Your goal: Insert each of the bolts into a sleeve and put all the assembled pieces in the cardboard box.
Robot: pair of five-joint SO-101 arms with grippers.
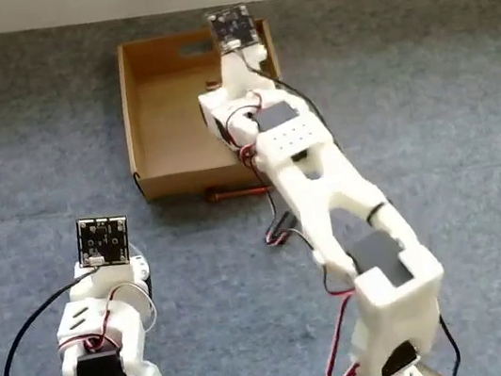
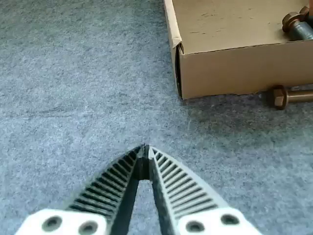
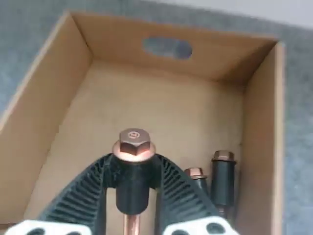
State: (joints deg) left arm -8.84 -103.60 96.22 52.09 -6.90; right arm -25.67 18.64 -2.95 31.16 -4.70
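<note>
My worry: released from this height over the cardboard box, the bolt could slip from its sleeve, or the piece could bounce off those inside. My right gripper, at 12 o'clock on the table, is clamped on the black sleeve with the copper bolt through it. The box holds two more pieces toward its 5 o'clock corner. The left gripper, at 7 o'clock, is pinched closed, empty. A loose bolt lies just outside the box's 6 o'clock wall.

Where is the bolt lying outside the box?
In the high view the bolt lies on the carpet just outside the cardboard box's near wall, toward its right corner.
</note>
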